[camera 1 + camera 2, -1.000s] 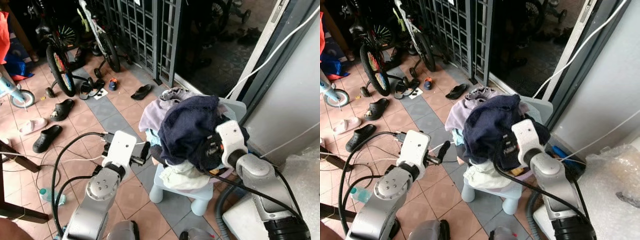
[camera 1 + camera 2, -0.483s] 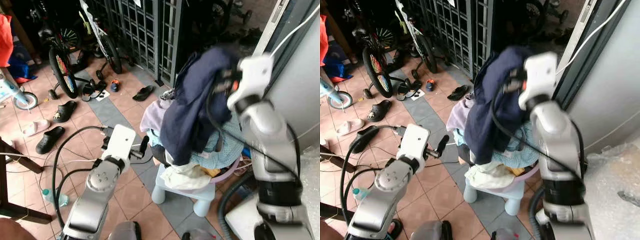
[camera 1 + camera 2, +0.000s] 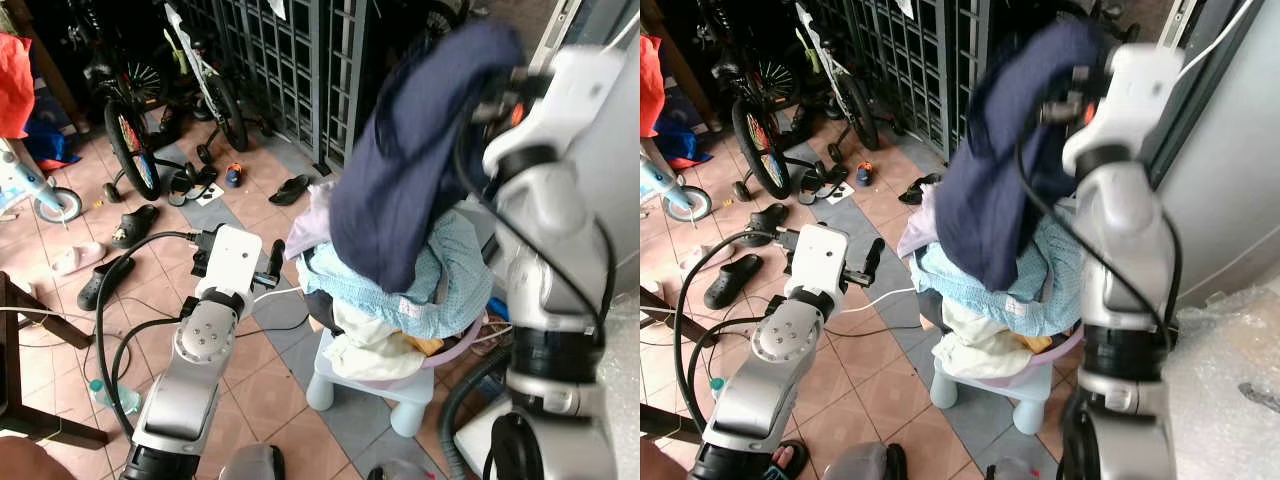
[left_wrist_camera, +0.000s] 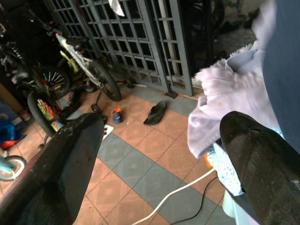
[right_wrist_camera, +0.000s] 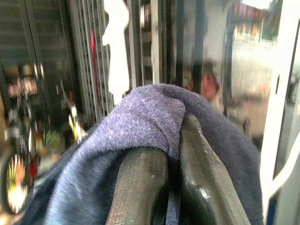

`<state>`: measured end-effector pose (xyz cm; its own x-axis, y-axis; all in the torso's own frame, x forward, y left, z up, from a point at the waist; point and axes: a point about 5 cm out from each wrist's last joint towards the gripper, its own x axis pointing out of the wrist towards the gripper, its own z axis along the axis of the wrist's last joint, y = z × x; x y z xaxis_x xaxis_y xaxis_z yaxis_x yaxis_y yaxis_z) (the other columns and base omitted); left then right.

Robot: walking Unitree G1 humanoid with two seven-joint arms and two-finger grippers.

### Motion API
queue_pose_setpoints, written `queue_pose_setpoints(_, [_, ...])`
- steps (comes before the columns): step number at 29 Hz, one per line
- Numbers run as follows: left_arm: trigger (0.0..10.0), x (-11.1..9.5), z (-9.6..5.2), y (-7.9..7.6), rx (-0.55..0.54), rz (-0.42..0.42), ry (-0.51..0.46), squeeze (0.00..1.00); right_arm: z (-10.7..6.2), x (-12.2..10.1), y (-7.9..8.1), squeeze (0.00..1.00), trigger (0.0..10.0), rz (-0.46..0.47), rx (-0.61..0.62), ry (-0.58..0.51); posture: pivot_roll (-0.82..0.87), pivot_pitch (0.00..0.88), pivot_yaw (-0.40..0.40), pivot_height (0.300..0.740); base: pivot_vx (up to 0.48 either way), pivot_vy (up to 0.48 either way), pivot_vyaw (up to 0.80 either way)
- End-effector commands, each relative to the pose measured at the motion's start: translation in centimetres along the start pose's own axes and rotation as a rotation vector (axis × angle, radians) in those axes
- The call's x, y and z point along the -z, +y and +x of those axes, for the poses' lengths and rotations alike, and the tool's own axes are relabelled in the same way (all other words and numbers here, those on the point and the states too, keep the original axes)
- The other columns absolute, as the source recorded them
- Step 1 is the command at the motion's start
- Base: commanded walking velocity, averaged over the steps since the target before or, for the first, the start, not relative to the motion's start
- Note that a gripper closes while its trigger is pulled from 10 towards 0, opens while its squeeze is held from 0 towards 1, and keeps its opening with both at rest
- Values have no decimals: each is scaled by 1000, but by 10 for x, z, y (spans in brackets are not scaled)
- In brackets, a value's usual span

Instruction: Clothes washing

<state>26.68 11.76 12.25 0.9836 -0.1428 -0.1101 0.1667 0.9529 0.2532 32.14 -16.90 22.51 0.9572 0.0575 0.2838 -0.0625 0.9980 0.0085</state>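
The navy garment [image 3: 420,150] hangs high above the basin, pinched at its top fold between the pressed-together fingers of the right tool [image 5: 173,154]. One item is lifted out. The remaining laundry pile [image 3: 400,290] sits in the pink basin [image 3: 462,345] on a pale stool [image 3: 365,385]. The left tool [image 4: 159,154] hovers beside the pile, fingers spread. Judged early in the task: no washing has begun.

The right arm is reaching up high, bent at the elbow, with its wrist near the top. The right tool [image 5: 171,161] is pinching its two black fingers [image 5: 138,187] tight together on a dark blue cloth [image 3: 420,170]. The left arm is stretching forward low down, and the left tool [image 4: 161,154] is holding its fingers wide apart.
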Motion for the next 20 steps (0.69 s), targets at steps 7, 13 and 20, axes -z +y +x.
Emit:
queue_pose_setpoints(7, [10000,4,-1,-5,20,10,4,0,-24,30,-6,0,0,-105,34,165,9,0,66,740,0,0,0])
queue_pose_setpoints(13, [10000,5,-3,-8,35,4,6,0,-56,83,-4,0,9647,-141,-70,511,4,0,60,740,0,0,0])
queue_pose_setpoints(20, [10000,6,-5,-9,45,2,11,0,-85,103,39,1000,10000,-126,-457,647,11,0,57,740,0,0,0])
